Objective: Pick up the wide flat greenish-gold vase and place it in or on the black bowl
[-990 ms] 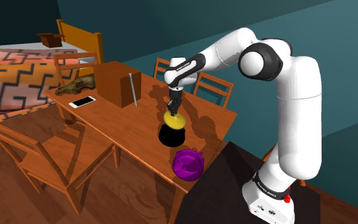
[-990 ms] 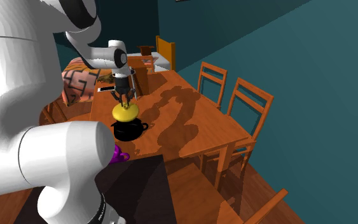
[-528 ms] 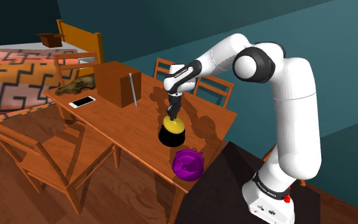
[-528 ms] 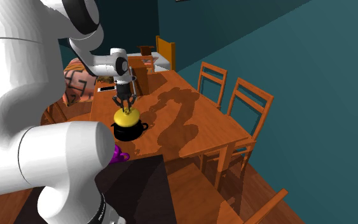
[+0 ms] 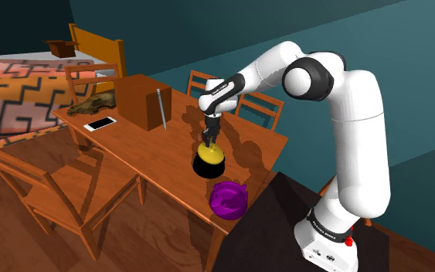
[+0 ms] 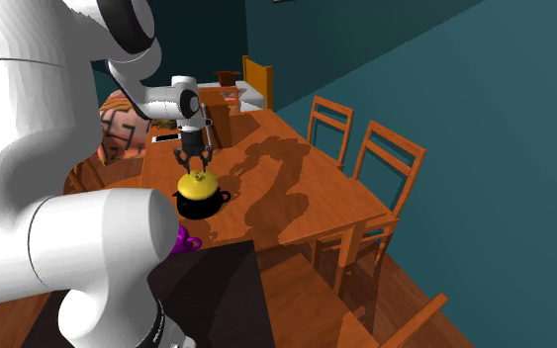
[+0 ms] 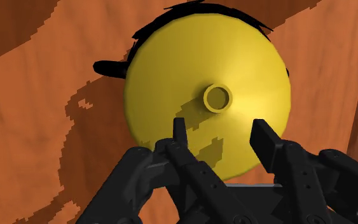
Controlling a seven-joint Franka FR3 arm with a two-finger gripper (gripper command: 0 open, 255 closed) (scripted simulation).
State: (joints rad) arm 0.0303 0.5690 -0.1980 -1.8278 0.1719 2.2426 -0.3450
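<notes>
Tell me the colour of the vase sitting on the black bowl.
The vase is plain yellow with no pattern; the wrist view shows it best.

Light even, moderate, from above; teal walls stay dim. Arm throws broad dark shadow across surface. Claw drops jagged, blocky shadow patches on yellow vase. No glare, no blur.

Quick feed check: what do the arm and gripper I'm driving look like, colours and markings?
The arm is glossy white, built of rounded links with dark grey joints. A dark band with small white lettering rings it near the base, beside a red button. The gripper is all black, with two angular fingers.
</notes>
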